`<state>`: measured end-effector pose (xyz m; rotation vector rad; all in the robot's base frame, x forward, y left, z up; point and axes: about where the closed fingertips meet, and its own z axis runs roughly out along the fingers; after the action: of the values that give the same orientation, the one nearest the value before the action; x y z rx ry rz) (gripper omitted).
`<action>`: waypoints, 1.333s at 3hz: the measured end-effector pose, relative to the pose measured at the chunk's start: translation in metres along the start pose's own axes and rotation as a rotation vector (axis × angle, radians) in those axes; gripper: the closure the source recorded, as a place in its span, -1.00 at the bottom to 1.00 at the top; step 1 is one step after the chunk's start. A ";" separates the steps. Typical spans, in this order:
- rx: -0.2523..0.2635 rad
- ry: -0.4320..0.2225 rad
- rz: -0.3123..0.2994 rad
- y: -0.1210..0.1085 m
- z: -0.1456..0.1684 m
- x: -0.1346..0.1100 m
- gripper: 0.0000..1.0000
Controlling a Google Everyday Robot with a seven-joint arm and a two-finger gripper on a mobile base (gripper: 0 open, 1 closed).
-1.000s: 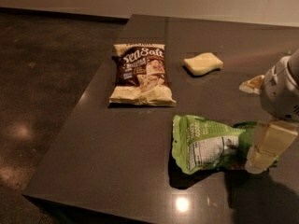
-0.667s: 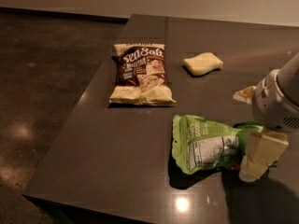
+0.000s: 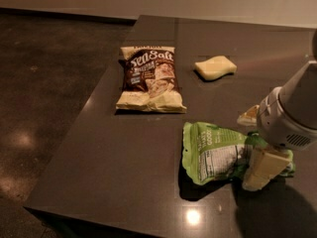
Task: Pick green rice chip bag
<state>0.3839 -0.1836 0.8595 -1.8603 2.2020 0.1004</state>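
Observation:
The green rice chip bag (image 3: 213, 150) lies crumpled on the dark table (image 3: 138, 148) near its front right, white nutrition panel facing up. My gripper (image 3: 255, 143) comes in from the right, low over the bag's right end. One cream finger (image 3: 262, 168) stands at the bag's near right corner and the other fingertip (image 3: 247, 117) shows just behind the bag. The jaws are apart with the bag's right end between them. The bag's far right edge shows just past the near finger.
A cream and dark-brown "Sea Salt" chip bag (image 3: 149, 79) lies at the table's middle left. A small pale-yellow sponge-like block (image 3: 215, 67) sits behind it to the right. The table's left and front edges drop to a dark floor (image 3: 44, 83).
My gripper has moved down and to the left, closer over the green bag's right end. The bags and the block have not moved.

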 end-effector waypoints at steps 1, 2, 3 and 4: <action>-0.010 -0.001 0.013 0.001 0.003 0.004 -0.17; -0.015 -0.009 0.022 -0.001 -0.006 0.005 0.30; -0.001 -0.061 0.021 -0.009 -0.042 -0.007 0.91; 0.007 -0.096 0.001 -0.015 -0.074 -0.021 1.00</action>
<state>0.3904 -0.1823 0.9379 -1.8109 2.1366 0.1779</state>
